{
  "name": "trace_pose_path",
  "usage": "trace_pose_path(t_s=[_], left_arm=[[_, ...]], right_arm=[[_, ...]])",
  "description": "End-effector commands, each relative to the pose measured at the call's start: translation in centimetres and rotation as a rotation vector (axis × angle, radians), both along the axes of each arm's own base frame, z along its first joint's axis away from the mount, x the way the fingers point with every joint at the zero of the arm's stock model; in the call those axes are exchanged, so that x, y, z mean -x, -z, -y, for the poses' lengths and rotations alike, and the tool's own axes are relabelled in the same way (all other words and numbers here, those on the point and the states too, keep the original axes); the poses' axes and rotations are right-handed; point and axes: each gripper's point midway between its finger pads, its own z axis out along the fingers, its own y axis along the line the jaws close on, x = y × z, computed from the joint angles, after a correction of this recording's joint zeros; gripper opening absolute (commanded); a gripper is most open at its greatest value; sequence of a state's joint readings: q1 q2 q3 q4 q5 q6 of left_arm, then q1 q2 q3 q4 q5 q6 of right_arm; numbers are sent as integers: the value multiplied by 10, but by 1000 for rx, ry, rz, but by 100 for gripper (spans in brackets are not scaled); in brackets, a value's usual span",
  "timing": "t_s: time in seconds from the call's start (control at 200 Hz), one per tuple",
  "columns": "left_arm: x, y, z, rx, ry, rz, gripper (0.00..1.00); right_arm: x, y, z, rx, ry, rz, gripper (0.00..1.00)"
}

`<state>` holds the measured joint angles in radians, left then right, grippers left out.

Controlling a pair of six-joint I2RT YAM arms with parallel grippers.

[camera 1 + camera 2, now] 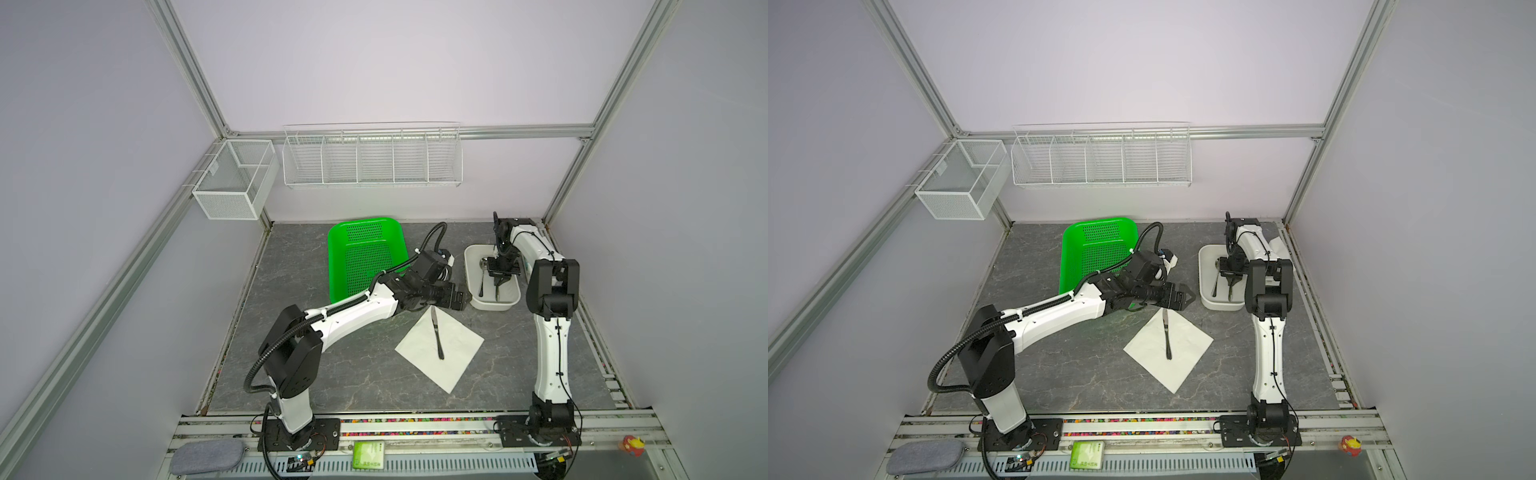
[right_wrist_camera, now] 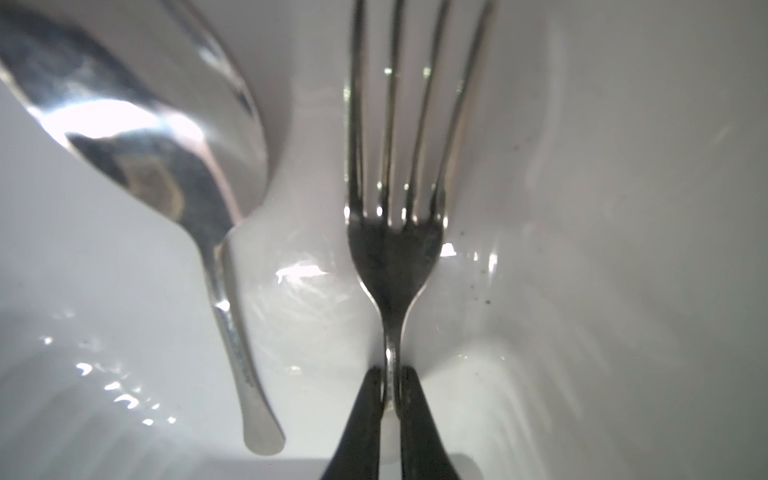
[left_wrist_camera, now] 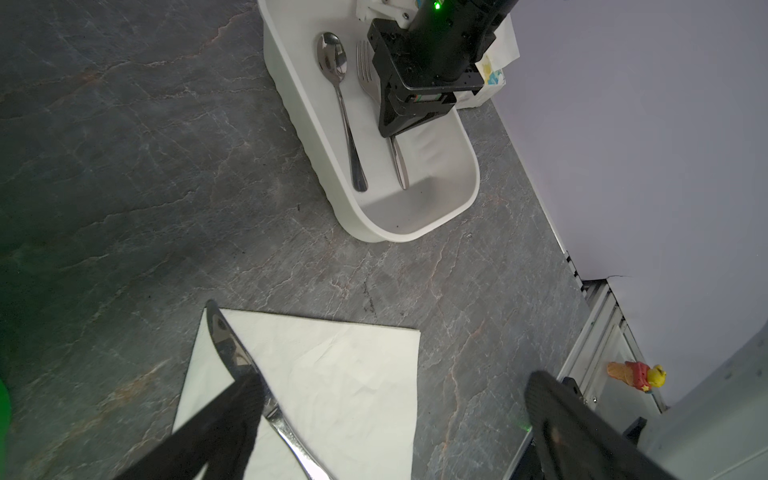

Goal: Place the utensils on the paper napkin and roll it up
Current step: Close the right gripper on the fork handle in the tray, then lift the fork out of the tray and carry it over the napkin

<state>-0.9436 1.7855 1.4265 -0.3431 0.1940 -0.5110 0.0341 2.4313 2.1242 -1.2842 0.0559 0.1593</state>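
1. Two utensils, spoon (image 2: pixel 166 166) and fork (image 2: pixel 395 249), in white tub (image 3: pixel 415 216); knife (image 1: pixel 437 332) on paper napkin (image 1: pixel 461 345).
2. R pincer (image 2: pixel 390 386) clamps fork stem, axis along pincer; napkin near, leftward.
3. L pincer (image 1: pixel 463 299) wide, empty.

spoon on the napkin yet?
No, the spoon lies in the white tray beside the fork; only the knife is on the paper napkin.

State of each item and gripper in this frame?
Knife: lying on napkin, free.
Napkin: flat, unrolled.
Spoon: lying in tray.
Fork: in tray, handle pinched.
Left gripper: open, holding nothing.
Right gripper: shut on fork.
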Motion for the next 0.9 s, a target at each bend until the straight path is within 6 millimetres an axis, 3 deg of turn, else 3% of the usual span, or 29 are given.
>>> trace_pose_path(t_s=[0.0,0.21,0.51,0.75,0.895], left_arm=[[1,-7,-2,-9,4,20,99],[1,-6,-2,-11,5,17,99],[2,-6,-1,-6,10,13,99],[0,-8,-7,-5,-15,34,99],[-3,-10,-12,-8,-36,41,99]], right_arm=[[-4,-14,3,5,-6,28,10],[-3,-56,1,-10,-21,97,10],[10,-95,-6,-36,-39,143,10],[33,-123,-44,-114,-101,184,11],[56,-128,-75,-148,-155,191,11]])
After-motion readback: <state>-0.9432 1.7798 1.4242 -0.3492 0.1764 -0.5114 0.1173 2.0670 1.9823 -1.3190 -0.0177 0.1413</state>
